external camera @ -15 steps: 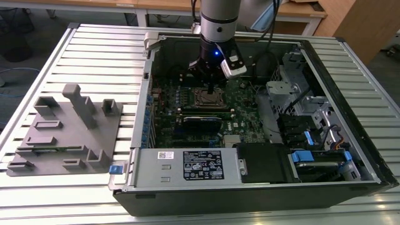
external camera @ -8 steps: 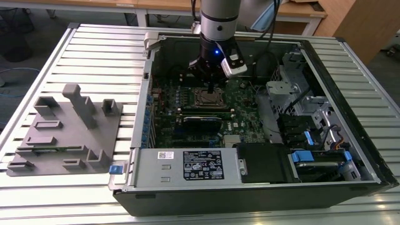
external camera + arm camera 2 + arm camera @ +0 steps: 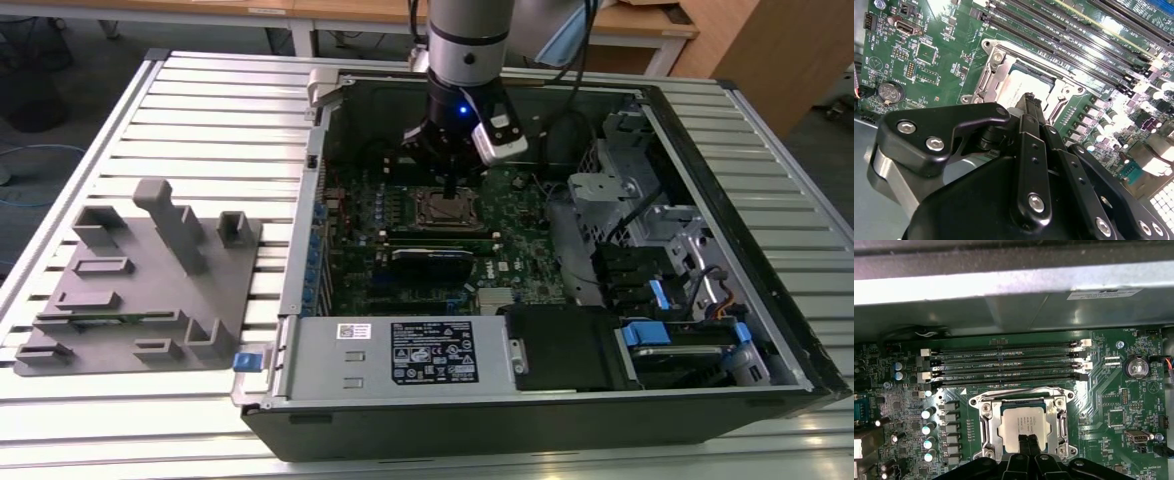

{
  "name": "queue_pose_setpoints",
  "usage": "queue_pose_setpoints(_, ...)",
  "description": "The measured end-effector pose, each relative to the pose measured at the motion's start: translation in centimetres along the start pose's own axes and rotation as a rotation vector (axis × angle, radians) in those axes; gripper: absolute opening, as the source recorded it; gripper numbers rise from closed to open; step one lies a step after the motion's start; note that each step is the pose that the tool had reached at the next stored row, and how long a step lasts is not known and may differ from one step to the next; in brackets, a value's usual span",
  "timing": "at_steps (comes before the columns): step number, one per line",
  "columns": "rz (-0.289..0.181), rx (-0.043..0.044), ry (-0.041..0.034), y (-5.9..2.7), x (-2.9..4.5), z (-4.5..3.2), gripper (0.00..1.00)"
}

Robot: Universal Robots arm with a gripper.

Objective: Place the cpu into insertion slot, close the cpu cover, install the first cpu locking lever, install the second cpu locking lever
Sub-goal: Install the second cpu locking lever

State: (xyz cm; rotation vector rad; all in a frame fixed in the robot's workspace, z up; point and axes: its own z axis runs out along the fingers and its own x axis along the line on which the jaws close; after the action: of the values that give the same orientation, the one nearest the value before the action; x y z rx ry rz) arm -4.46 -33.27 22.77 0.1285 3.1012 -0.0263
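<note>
First wrist view puts your gripper (image 3: 1026, 444) over the socket (image 3: 985, 437), jaws pinched together, gripping nothing I can see; cpu (image 3: 1024, 424) sits seated, cover (image 3: 1061, 407) apparently down; levers come next, needing a precise hook

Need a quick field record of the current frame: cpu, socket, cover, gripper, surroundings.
cpu: seated flat in the insertion slot, silvery top showing
cpu cover: frame down around the chip
gripper: fingertips close together at the cpu's edge; contact unclear
memory slots: long black rows beside the socket
computer case: open, lying on the slatted table
</note>
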Motion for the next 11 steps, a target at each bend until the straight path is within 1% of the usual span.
queue_pose_setpoints(7,0.0,-0.0001,0.0,0.0,-0.01,-0.18,0.11)
queue_pose_setpoints(11,0.0,-0.0003,-0.0001,0.0,-0.02,-0.4,0.11)
